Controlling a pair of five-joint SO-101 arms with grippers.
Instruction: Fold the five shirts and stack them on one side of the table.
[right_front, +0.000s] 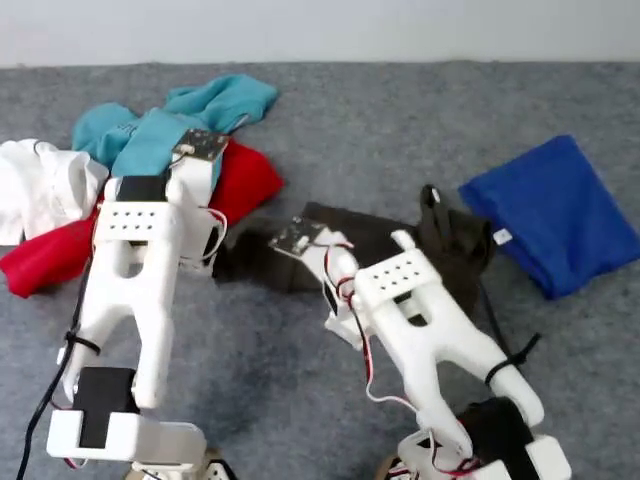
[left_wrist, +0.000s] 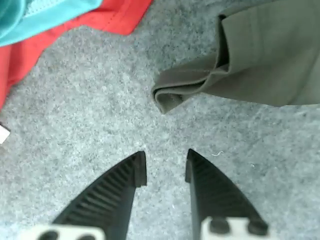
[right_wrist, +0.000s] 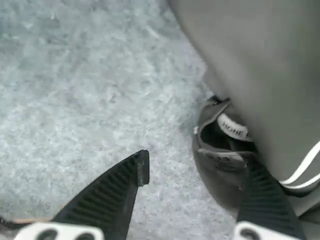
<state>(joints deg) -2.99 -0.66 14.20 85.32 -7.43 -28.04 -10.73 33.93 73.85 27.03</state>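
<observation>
Over on the left we've got the white shirt (right_front: 40, 190), red shirt (right_front: 245, 180) and teal shirt (right_front: 215, 105) in a heap. Our left hand (left_wrist: 166, 170) hangs just slightly open beside the dark shirt (right_front: 375, 232) mid-tabletop (right_front: 400, 110). The right hand (right_wrist: 197, 170) hangs open around its collar. The blue shirt (right_front: 555, 215) lies folded far right.

right claw (right_wrist: 196, 167) stands open, jaws wide apart. one ribbed black finger (right_wrist: 112, 197) hangs over bare grey tabletop (right_wrist: 75, 85). the other finger sits at the neck opening of the dark olive shirt (right_wrist: 260, 60), near a white label (right_wrist: 232, 127); contact cannot be confirmed. two white cables (right_wrist: 300, 172) cross the shirt beside that finger.
</observation>
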